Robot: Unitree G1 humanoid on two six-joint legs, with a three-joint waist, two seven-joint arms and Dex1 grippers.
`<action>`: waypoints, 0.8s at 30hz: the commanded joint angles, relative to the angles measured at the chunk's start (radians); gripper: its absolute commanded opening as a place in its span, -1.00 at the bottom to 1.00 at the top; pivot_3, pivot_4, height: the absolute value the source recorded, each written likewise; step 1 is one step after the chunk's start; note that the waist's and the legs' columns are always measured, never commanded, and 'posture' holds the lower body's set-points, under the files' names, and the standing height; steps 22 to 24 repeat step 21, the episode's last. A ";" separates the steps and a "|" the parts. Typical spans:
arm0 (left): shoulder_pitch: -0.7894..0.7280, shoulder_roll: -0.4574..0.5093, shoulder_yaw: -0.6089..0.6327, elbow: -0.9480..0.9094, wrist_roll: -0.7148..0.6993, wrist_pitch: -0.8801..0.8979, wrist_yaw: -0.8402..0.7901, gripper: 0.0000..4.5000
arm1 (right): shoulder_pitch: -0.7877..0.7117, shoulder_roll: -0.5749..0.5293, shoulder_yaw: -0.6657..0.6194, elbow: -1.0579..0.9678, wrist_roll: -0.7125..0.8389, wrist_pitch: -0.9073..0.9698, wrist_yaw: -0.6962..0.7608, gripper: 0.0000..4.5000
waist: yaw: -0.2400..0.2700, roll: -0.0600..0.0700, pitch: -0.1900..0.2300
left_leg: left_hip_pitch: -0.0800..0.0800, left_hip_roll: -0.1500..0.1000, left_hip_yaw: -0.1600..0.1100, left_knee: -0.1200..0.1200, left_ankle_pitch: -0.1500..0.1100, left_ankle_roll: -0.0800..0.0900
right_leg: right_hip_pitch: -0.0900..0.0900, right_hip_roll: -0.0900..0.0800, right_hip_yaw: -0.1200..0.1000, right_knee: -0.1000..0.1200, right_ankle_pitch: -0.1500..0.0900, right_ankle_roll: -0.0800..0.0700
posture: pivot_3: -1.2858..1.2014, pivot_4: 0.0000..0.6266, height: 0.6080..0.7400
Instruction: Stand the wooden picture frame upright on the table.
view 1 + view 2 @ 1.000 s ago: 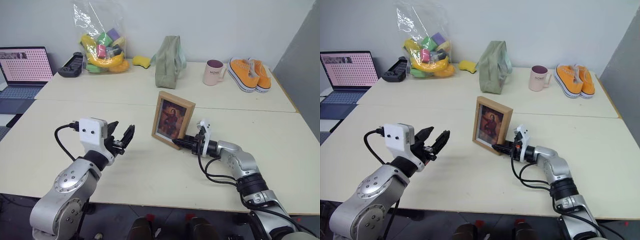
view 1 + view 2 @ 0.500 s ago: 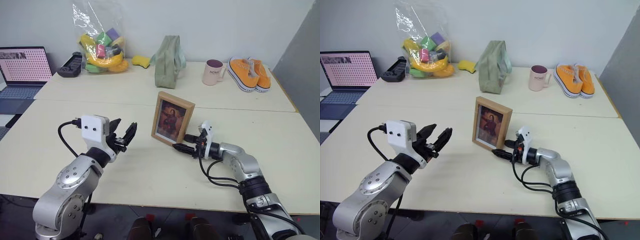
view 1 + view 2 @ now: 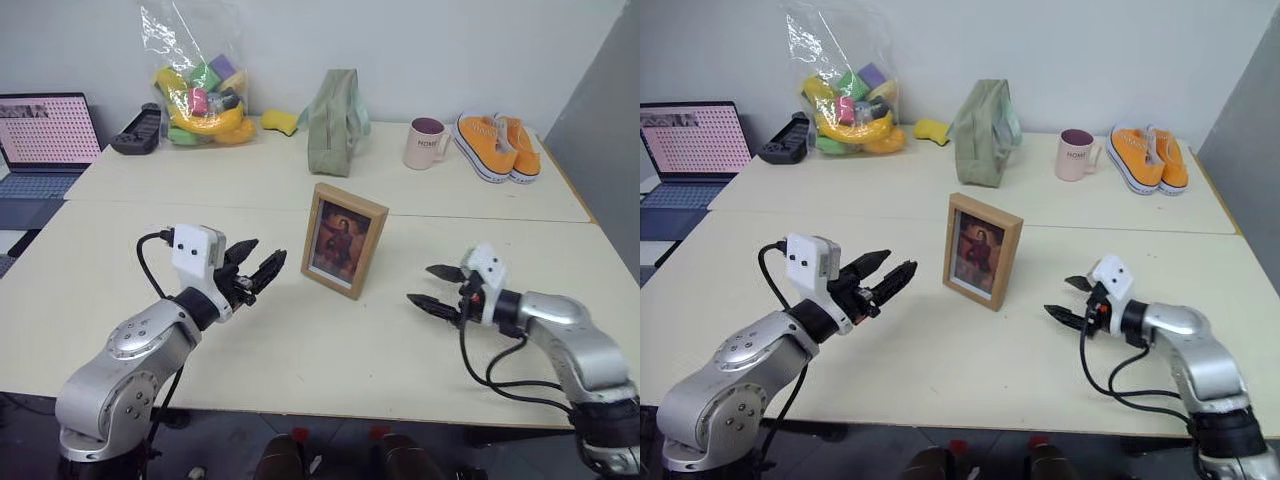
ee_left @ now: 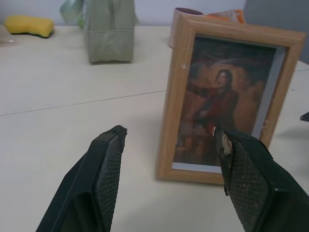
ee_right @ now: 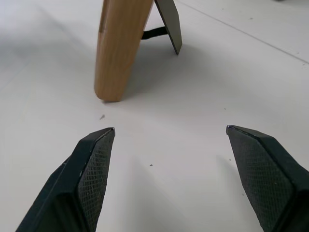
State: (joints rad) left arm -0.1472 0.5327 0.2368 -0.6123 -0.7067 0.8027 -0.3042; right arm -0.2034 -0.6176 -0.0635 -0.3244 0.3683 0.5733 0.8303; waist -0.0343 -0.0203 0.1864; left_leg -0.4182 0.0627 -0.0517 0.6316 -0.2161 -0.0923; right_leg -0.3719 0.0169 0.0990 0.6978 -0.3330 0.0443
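Note:
The wooden picture frame (image 3: 343, 239) stands upright on the pale table (image 3: 300, 350), its portrait facing me and its fold-out stand (image 5: 169, 21) propped behind. Nothing touches it. My left gripper (image 3: 263, 270) hangs open a short way to the frame's left, pointing at it; in the left wrist view the frame (image 4: 224, 96) sits just beyond the fingers (image 4: 104, 179). My right gripper (image 3: 432, 288) is open and empty, off to the frame's right and clear of it; the right wrist view shows the frame's side edge (image 5: 120, 48) well ahead of the fingertips (image 5: 94, 169).
On the far table stand a green fabric bag (image 3: 335, 122), a pink mug (image 3: 426, 144), orange shoes (image 3: 498, 147), a yellow sponge (image 3: 283, 122), a plastic bag of colourful toys (image 3: 200, 85) and a black controller (image 3: 137, 130). A laptop (image 3: 45, 135) is at far left.
My right gripper let go of the frame's lower right corner, opened wide and drew back to the right. The frame stayed standing. The left gripper turned slightly toward the frame.

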 commanded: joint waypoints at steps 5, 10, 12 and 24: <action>-0.045 0.025 0.000 -0.001 -0.022 0.000 -0.057 0.39 | -0.005 0.011 -0.059 -0.211 0.099 0.124 -0.114 0.73 | 0.001 0.000 0.000 | 0.000 0.000 0.000 0.000 0.000 0.000 | 0.000 0.000 0.000 0.000 0.000 0.000 | 0.03 -0.52 1.00; -0.054 0.029 0.001 -0.007 -0.026 0.006 -0.066 0.39 | -0.014 0.016 -0.057 -0.208 0.112 0.129 -0.144 0.73 | 0.002 0.000 0.000 | 0.000 0.000 0.000 0.000 0.000 0.000 | 0.000 0.000 0.000 0.000 0.000 0.000 | 0.03 -0.52 1.00; -0.054 0.026 0.003 -0.008 -0.026 0.005 -0.060 0.39 | -0.009 0.016 -0.051 -0.202 0.109 0.119 -0.148 0.73 | 0.002 0.000 0.000 | 0.000 0.000 0.000 0.000 0.000 0.000 | 0.000 0.000 0.000 0.000 0.000 0.000 | 0.03 -0.52 1.00; -0.051 0.022 0.010 -0.016 -0.041 0.015 -0.053 0.39 | 0.001 0.011 -0.035 -0.194 0.101 0.087 -0.146 0.73 | 0.002 0.000 0.000 | 0.000 0.000 0.000 -0.001 0.000 0.000 | 0.000 0.000 0.000 0.000 0.000 0.000 | 0.03 -0.52 1.00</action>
